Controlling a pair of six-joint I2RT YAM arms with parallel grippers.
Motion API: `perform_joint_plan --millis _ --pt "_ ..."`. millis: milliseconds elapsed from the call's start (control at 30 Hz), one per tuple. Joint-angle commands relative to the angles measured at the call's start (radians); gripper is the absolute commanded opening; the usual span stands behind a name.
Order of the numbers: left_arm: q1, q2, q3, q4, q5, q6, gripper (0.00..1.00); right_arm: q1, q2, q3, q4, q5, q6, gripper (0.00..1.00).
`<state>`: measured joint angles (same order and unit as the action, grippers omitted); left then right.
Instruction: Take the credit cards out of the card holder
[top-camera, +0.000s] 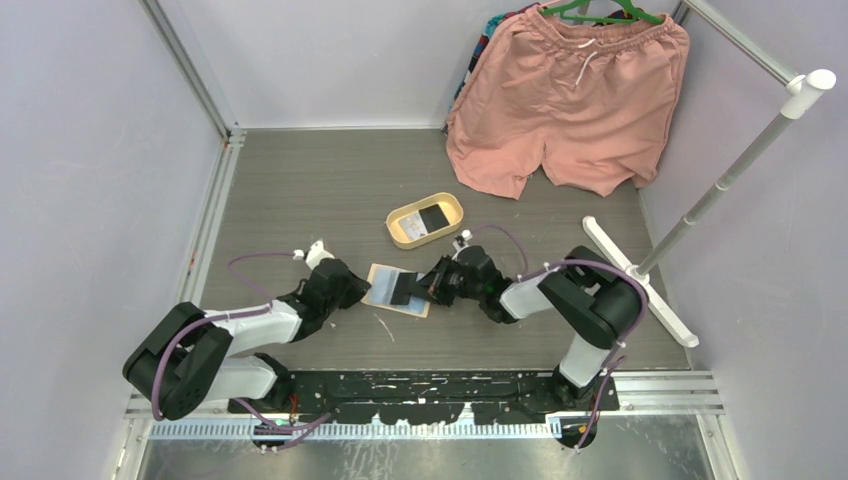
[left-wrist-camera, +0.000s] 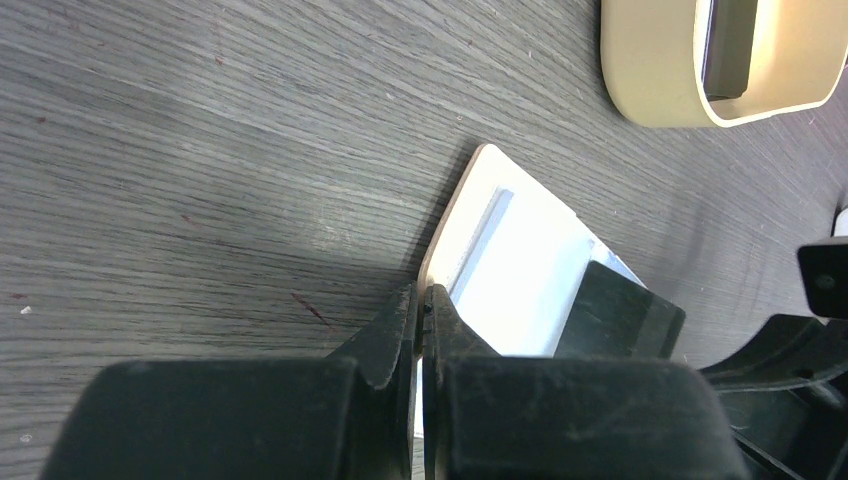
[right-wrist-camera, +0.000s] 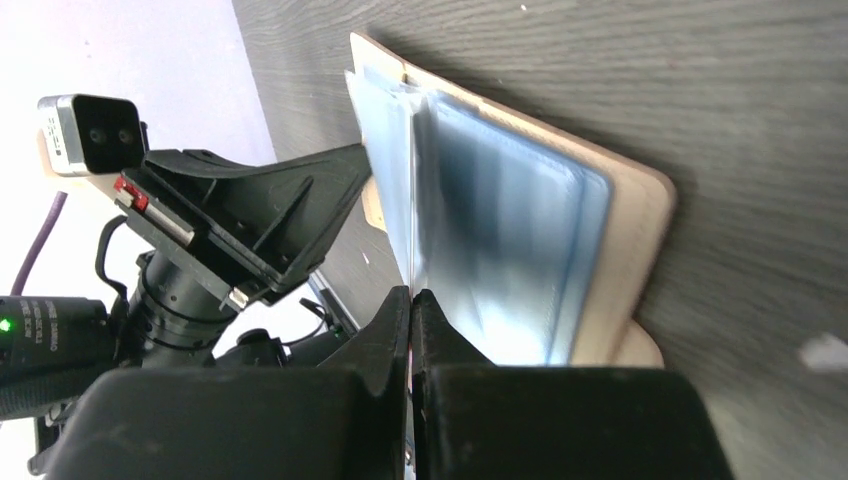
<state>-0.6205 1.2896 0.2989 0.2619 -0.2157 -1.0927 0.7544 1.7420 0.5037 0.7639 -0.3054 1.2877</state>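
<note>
The beige card holder (top-camera: 384, 290) lies open on the table between the arms, its pale blue-grey pockets facing up. My left gripper (top-camera: 362, 287) is shut on the holder's tan left edge (left-wrist-camera: 445, 225), as the left wrist view shows. My right gripper (top-camera: 428, 287) is shut on a dark credit card (top-camera: 406, 289) that stands over the holder's middle. That card (left-wrist-camera: 620, 318) shows black in the left wrist view. In the right wrist view it is edge-on at the fingertips (right-wrist-camera: 411, 300), beside the pockets (right-wrist-camera: 500, 240).
An oval cream tray (top-camera: 397, 225) stands just behind the holder with another dark card (top-camera: 432, 217) in it. Pink shorts (top-camera: 570, 100) hang at the back right. A white rack pole (top-camera: 720, 185) and its base (top-camera: 640, 280) stand right of my right arm.
</note>
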Motion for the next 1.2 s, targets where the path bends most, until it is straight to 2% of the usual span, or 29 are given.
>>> perform_joint_plan --millis 0,133,200,267,333,433,500,633,767,1000,1167 --pt "-0.012 0.054 -0.059 -0.259 0.039 0.039 0.00 -0.037 -0.147 -0.019 -0.198 -0.019 -0.118 0.01" --pt "-0.013 0.053 -0.058 -0.259 0.039 0.040 0.00 -0.099 -0.277 0.058 -0.508 -0.060 -0.347 0.01" --pt "-0.013 0.052 -0.059 -0.259 0.040 0.041 0.00 -0.160 -0.323 0.146 -0.665 -0.133 -0.495 0.01" --pt "-0.012 0.049 -0.060 -0.259 0.039 0.041 0.00 -0.200 -0.332 0.301 -0.911 -0.179 -0.683 0.01" --pt "-0.014 0.049 -0.060 -0.259 0.041 0.045 0.00 -0.227 -0.296 0.545 -1.213 -0.189 -0.871 0.01" --pt "-0.013 0.056 -0.053 -0.257 0.052 0.054 0.00 -0.274 -0.198 0.794 -1.445 -0.240 -1.067 0.02" --pt "-0.013 0.067 -0.038 -0.259 0.055 0.072 0.00 -0.302 -0.110 0.937 -1.542 -0.297 -1.151 0.04" --pt "-0.012 0.074 -0.006 -0.291 0.060 0.103 0.00 -0.334 0.086 1.228 -1.805 -0.301 -1.336 0.04" --pt "-0.013 0.058 0.005 -0.305 0.057 0.105 0.00 -0.373 0.250 1.417 -1.918 -0.285 -1.387 0.02" --pt "-0.012 0.028 0.007 -0.333 0.032 0.108 0.00 -0.386 0.381 1.621 -1.925 -0.305 -1.365 0.02" --pt "-0.012 0.064 0.031 -0.317 0.029 0.105 0.00 -0.385 0.470 1.795 -1.971 -0.292 -1.357 0.01"
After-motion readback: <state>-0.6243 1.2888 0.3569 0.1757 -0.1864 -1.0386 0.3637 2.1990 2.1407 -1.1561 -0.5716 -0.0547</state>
